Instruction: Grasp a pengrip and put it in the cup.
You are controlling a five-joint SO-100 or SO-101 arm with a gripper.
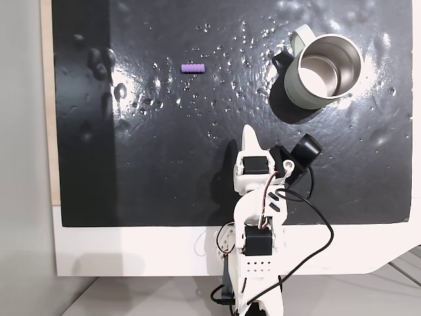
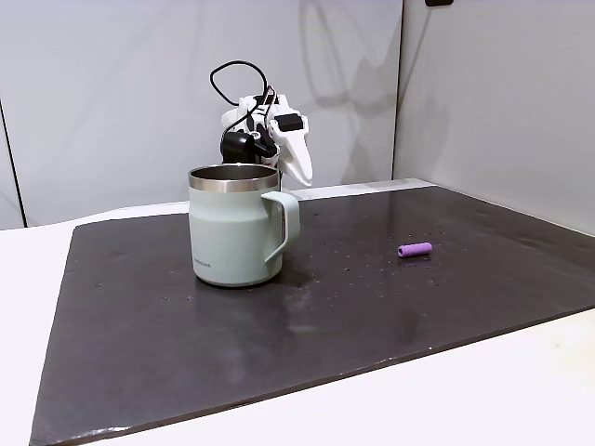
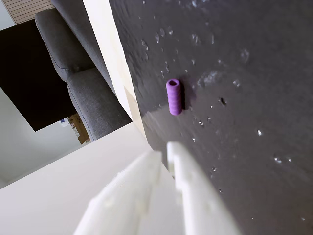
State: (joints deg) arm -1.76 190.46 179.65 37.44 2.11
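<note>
The gripper (image 3: pixel 165 151) is closed and holds nothing: in the wrist view its two white fingers (image 3: pixel 198 196) lie side by side with only a thin seam between them. In a fixed view from above, the gripper (image 1: pixel 249 133) points up the mat from the arm (image 1: pixel 258 217) at the lower centre, raised off the surface; in the other fixed view the gripper (image 2: pixel 300 170) shows behind the cup, above its rim. The pengrip (image 3: pixel 174 96) lies on its side on the black mat (image 3: pixel 254 73), ahead of the fingertips and apart from them. From above, the pengrip (image 1: pixel 193 67) sits in the upper middle of the mat (image 1: pixel 164 171), well apart from the cup (image 1: pixel 322 69) at the upper right. The cup (image 2: pixel 236 226) stands upright with its handle (image 2: pixel 284 228) toward the pengrip (image 2: pixel 415 249).
</note>
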